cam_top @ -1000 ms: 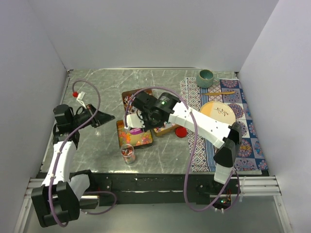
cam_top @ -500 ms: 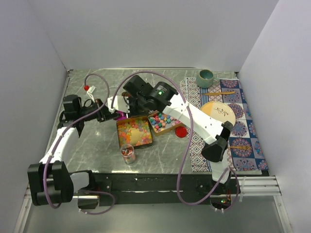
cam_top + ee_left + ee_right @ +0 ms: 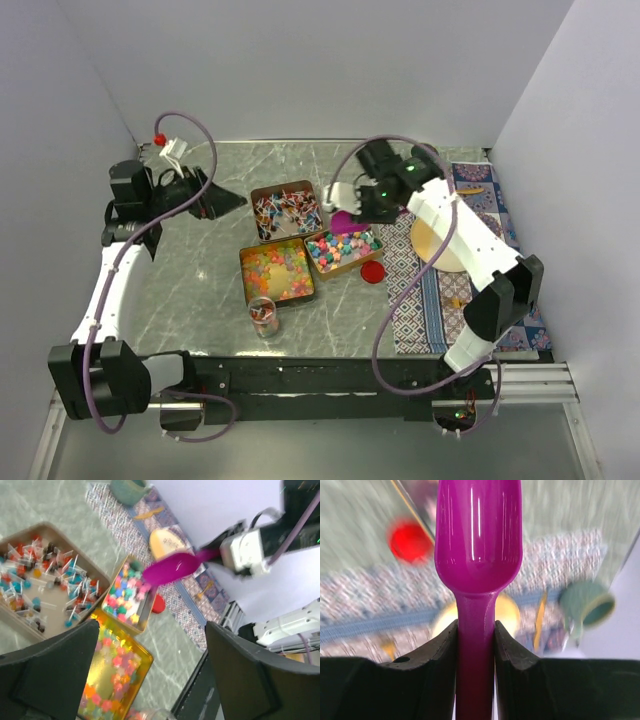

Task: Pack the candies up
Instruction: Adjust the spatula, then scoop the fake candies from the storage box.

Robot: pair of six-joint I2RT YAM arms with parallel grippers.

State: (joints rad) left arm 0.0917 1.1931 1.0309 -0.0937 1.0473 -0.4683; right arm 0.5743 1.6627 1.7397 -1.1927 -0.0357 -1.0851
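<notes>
The candies fill three open tins: lollipops at the back, colourful stars [image 3: 342, 249] on the right, jelly bits in a gold tin [image 3: 276, 272] in front. A small glass jar [image 3: 263, 314] with a few candies stands near the front edge. My right gripper [image 3: 475, 630] is shut on the handle of the purple scoop [image 3: 346, 221], whose empty bowl [image 3: 478, 535] hovers over the tin of colourful stars [image 3: 125, 592]. My left gripper [image 3: 152, 630] hangs open and empty to the left of the tins, its dark fingers [image 3: 218, 204] pointing at them.
A flat red lid [image 3: 372, 271] lies right of the tins. A patterned mat [image 3: 505, 290] covers the right side, bearing a yellow plate [image 3: 440, 250]; a green cup [image 3: 127, 487] stands at the back. White walls close in three sides.
My right arm swung right, carrying the scoop from over the gold tin to above the colourful stars. My left gripper rose toward the back and its jaws opened.
</notes>
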